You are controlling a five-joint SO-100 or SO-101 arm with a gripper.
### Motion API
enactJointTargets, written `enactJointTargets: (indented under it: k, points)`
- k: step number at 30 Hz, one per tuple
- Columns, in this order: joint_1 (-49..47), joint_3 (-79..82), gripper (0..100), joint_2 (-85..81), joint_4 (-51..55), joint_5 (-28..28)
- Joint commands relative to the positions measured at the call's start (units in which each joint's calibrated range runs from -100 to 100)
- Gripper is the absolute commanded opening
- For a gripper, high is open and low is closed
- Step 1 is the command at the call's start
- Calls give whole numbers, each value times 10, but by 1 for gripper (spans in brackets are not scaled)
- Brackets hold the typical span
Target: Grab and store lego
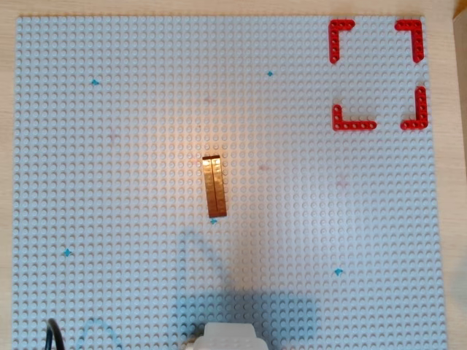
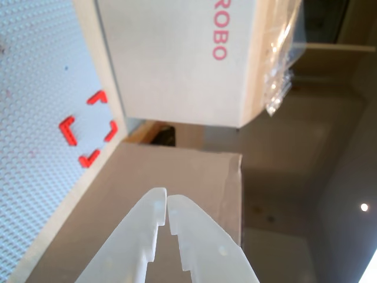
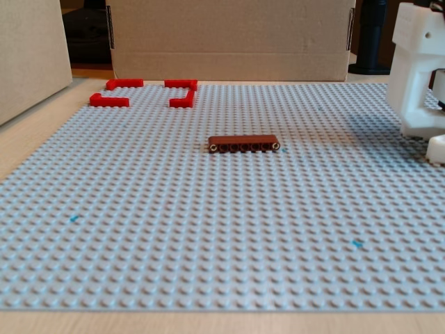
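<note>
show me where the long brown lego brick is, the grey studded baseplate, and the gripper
Long shiny brown lego brick (image 1: 214,187), overhead view: middle of its studded top.
Large grey studded baseplate (image 1: 109,160), overhead view: bare studs left of the brick.
White two-finger gripper (image 2: 167,207), wrist view: midway between its nearly touching fingertips.

The lego (image 1: 214,187) lies mid-baseplate (image 1: 131,168); in the overhead view, four corner pieces (image 1: 353,122) sit at upper right.

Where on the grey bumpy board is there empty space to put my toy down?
Nearly the whole grey baseplate is bare: the wide stretch left of the brown lego, and the part right of it, below the red corner pieces. It is busiest around those corners and at the robot arm's base.
</note>
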Motion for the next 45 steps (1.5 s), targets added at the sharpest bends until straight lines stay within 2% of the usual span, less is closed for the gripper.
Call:
enactJointTargets:
  k: [1,45]
  points:
    - [4,-11,1,-7,5,-1]
    - [9,-10,1,-7,5,-1]
